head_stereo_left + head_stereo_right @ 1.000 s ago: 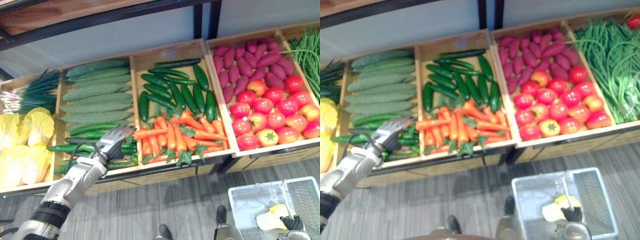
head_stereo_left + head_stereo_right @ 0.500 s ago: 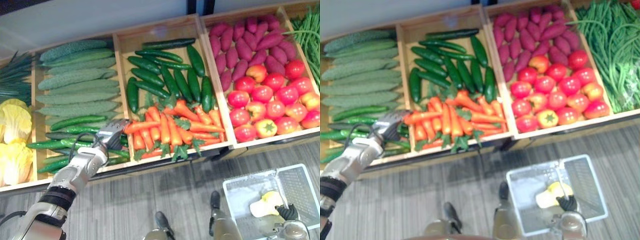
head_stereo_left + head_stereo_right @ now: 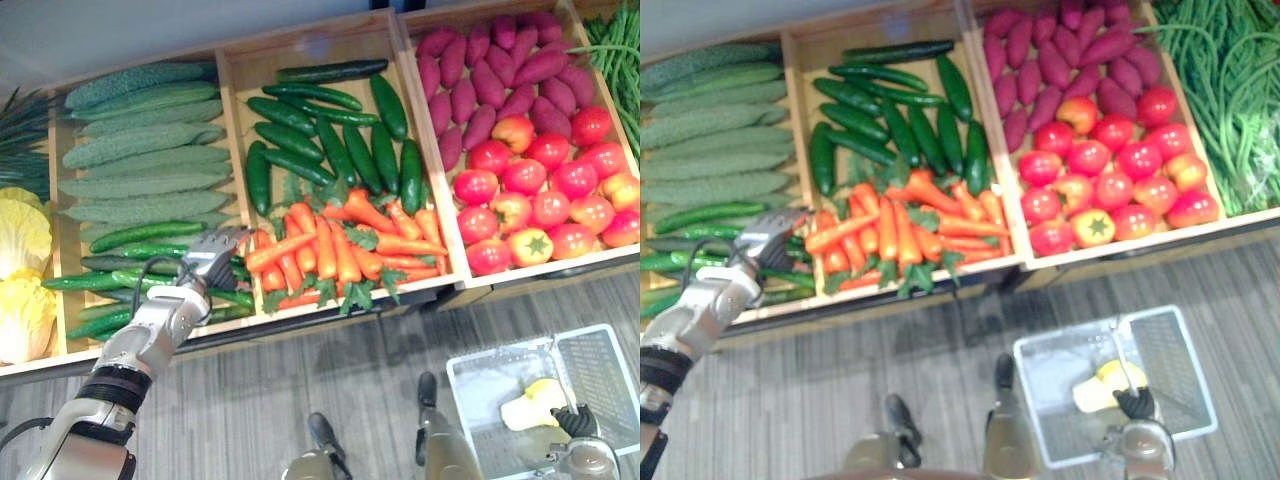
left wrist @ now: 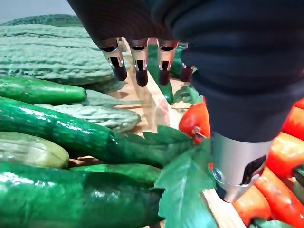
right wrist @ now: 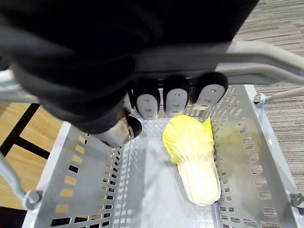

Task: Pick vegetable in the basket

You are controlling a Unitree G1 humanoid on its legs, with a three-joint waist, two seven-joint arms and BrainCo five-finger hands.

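Observation:
My left hand (image 3: 203, 266) reaches over the front of the produce shelf with its fingers (image 4: 138, 70) straight and open. It hovers above the wooden divider between the green cucumbers (image 3: 128, 280) and the carrots (image 3: 330, 250), holding nothing. Glossy cucumbers (image 4: 61, 130) lie just under the palm, and carrots (image 4: 278, 152) show past the thumb. My right hand (image 3: 575, 422) is curled round the grey handle (image 5: 266, 59) of a pale plastic basket (image 3: 600, 368) low over the floor. A yellow napa cabbage (image 5: 194, 164) lies inside the basket.
Wooden bins hold bumpy bitter gourds (image 3: 140, 150), dark cucumbers (image 3: 330, 140), purple sweet potatoes (image 3: 480, 70), tomatoes (image 3: 540, 200), green beans (image 3: 1230, 90) and napa cabbages (image 3: 20, 270). Grey plank floor (image 3: 250, 410) lies in front of the shelf.
The camera has shifted, sliding the shelf up and left in view. My left hand stays open at the divider between cucumbers and carrots. The right hand still holds the basket.

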